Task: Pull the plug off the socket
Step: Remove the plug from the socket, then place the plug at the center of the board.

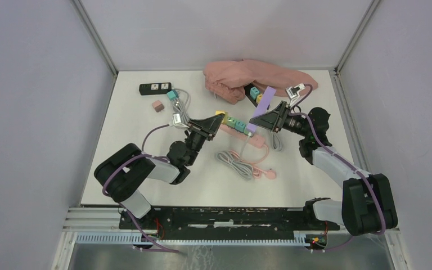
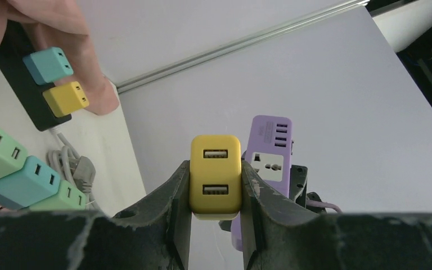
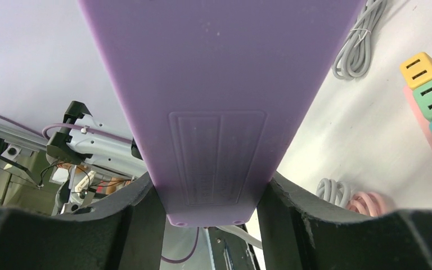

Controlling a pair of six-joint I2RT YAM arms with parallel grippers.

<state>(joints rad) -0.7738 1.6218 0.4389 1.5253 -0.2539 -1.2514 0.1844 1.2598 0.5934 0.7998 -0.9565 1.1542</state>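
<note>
Since the yellow plug (image 2: 215,175) sits squeezed between the two fingers of the left gripper (image 1: 214,124), USB face toward the wrist camera and prongs hidden behind it, what matters is where it lies against the purple power strip (image 3: 202,84). That strip stands beyond the plug and a little to its right, socket face turned toward it. The overhead view shows a gap between the left fingertips and the strip, so the plug looks free of the socket. The right gripper (image 3: 208,188) clamps the strip's near end, its long axis slanting away toward the far wall. Any further parting should run back along the left arm.
</note>
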